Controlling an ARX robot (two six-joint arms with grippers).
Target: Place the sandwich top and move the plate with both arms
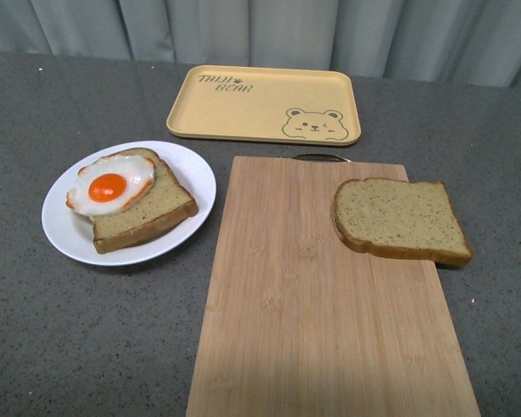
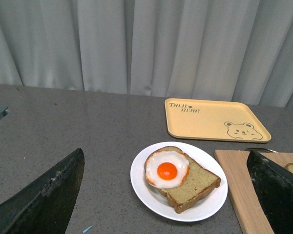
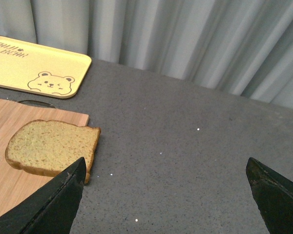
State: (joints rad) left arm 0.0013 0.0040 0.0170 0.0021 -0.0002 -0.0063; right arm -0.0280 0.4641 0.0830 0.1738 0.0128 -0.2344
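Board (image 1: 313, 330) lies closest; top slice (image 1: 401, 219) rests at its far right corner, overhanging the edge. Plate (image 1: 61, 233) with egg slice (image 1: 148, 217) sits left of it on the table (image 1: 52, 347). Both my jaws stand wide, empty. Pickup not yet begun. Next, likely: right jaws lower over top slice, straddle its crust, close.

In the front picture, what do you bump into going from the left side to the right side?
white plate with the egg-topped bread → wooden cutting board → plain bread slice at the board's right edge. The yellow tray behind overlaps plate and board, so it's left out.
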